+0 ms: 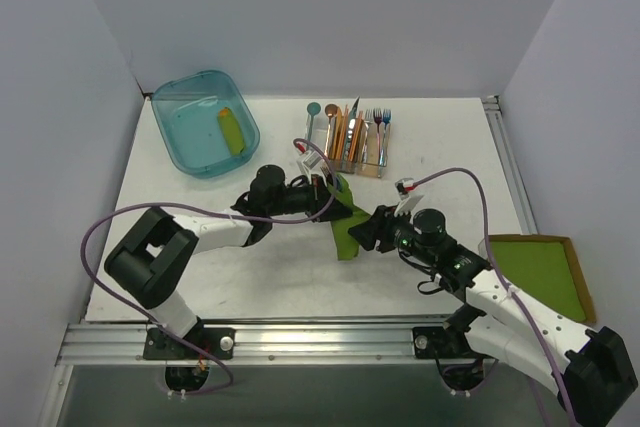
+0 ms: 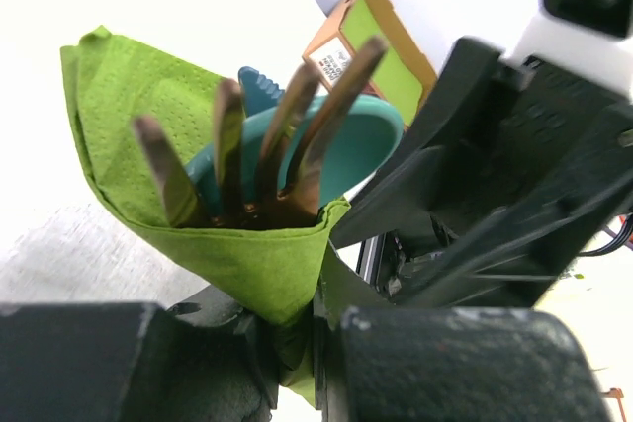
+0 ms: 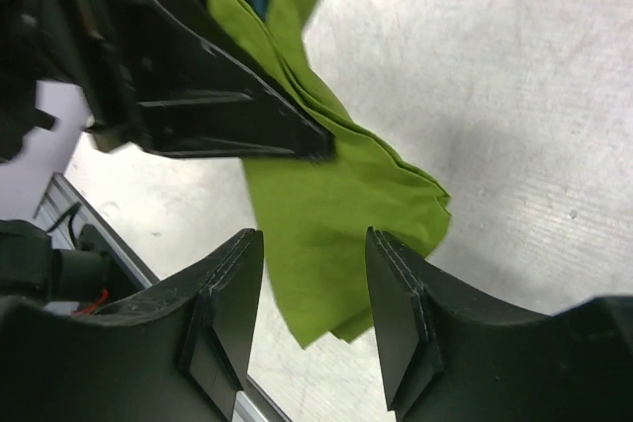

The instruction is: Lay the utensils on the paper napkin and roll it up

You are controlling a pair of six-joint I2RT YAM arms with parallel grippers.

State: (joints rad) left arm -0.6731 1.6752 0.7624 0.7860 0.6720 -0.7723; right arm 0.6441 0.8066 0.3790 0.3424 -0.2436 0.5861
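White table (image 1: 250, 277) between pale grey walls, with both arms meeting near its middle. The left gripper (image 2: 297, 348) is clenched on the napkin (image 1: 347, 227), which is wrapped like a cone around the fork (image 2: 229, 145) and the spoon (image 2: 361, 145). From the left wrist view the copper tines and the teal bowl stick out of the open top of the wrap, and the fork lies in front of the spoon. The lower end of the napkin hangs in the air above the table, loose and in folded layers.

The right gripper (image 1: 368, 230) is just to the right of this lower end. Its two fingers (image 3: 223, 313) stand apart and grasp nothing; the green paper shows in the gap between them.

At the far left stands a teal tub (image 1: 205, 122). At the far middle is a caddy (image 1: 352, 137) with other cutlery. At the near right lies a stack of green sheets (image 1: 540, 272) in brown cardboard.
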